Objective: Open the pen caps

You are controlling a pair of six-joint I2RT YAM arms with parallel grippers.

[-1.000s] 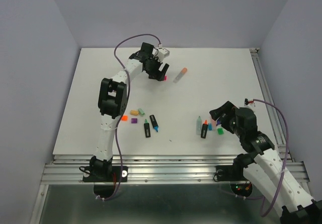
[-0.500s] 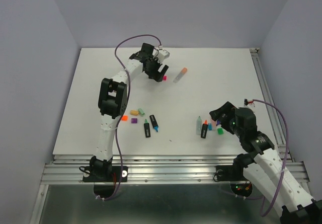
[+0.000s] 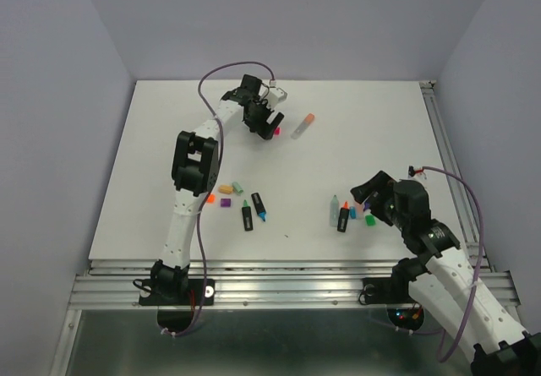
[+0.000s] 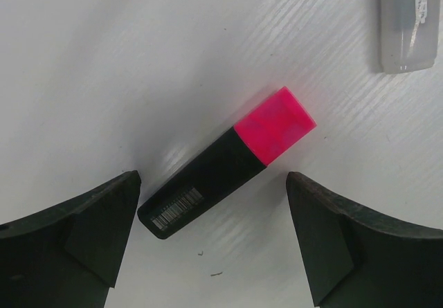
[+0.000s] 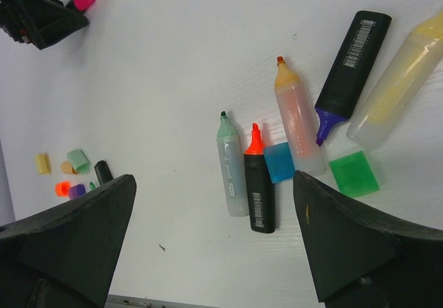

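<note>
My left fingers point(image 4: 97, 232) stand spread wide, one on each side of the black highlighter point(image 4: 197, 190), touching nothing. I hang over it because its pink cap point(image 4: 275, 124) is on, pointing to 2 o'clock in my left wrist view, so this pen has work left. The barrel lies slantwise across the gap, so I judge a wrist turn is wanted before I close. A pale barrel point(image 4: 406, 24) lies apart at 1 o'clock.

My right fingers point(image 5: 76, 232) are equally spread and empty. They hover at 4 o'clock of the tabletop point(image 3: 355, 114) above the uncapped pens point(image 5: 259, 190), where a blue cap point(image 5: 279, 161) and a green cap point(image 5: 354, 173) lie loose. More loose caps point(image 3: 226, 188) sit at 8 o'clock.

Against half a second ago, my left elbow point(image 3: 194, 160) has swung slightly toward 3 o'clock and carried the hand a little nearer the pink cap. The pens, the caps and my right arm have not shifted
</note>
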